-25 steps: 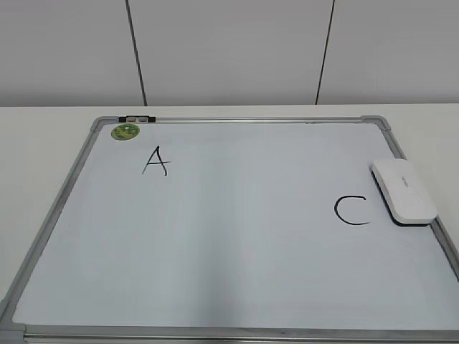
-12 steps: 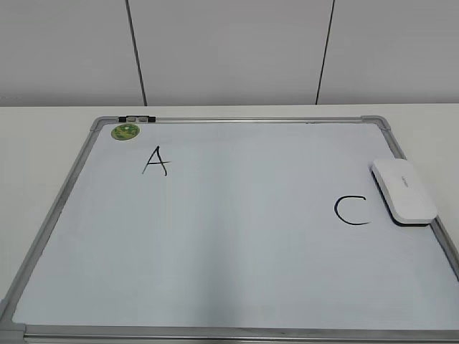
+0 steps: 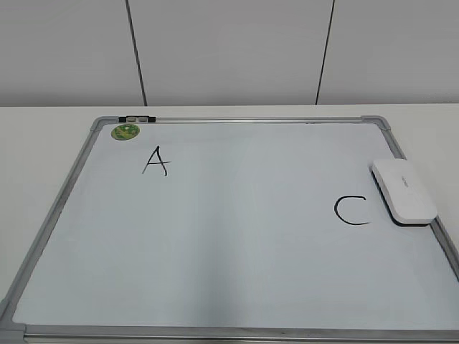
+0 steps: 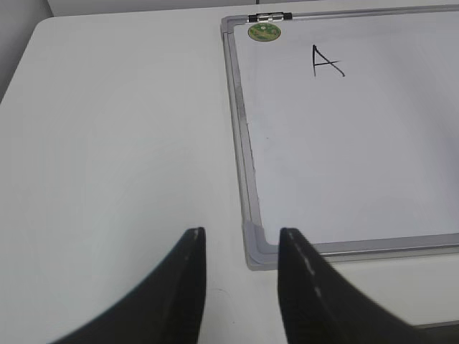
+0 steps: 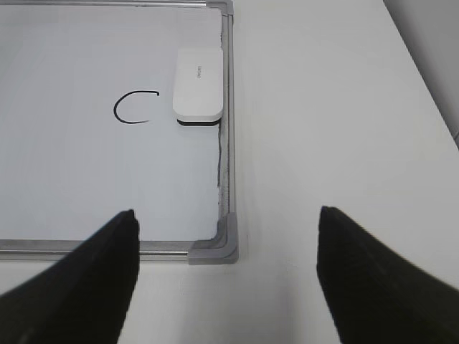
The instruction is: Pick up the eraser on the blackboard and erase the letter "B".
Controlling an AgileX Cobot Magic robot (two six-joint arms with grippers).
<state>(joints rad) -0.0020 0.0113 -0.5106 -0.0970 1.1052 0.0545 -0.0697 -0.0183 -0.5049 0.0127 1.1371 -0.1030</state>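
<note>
The blackboard [image 3: 237, 236] lies flat on the white desk [image 4: 122, 129]. The eraser [image 3: 403, 190] rests on the board surface against the right frame edge, just right of the letter C [image 3: 351, 211]; the letter A [image 3: 155, 161] and a green magnet [image 3: 125, 131] sit near the far left corner. No "B" is visible. The left pincer [image 4: 237, 287] is slightly parted and empty above the board's near left corner. The right pincer [image 5: 226, 279] is spread wide and empty above the near right corner.

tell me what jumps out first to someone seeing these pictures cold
A big blackboard, white-surfaced despite the name, fills the table, with a black "A" near its far left and a "C" at the right. The white eraser lies beside the "C" against the right frame; no "B" is visible.
</note>
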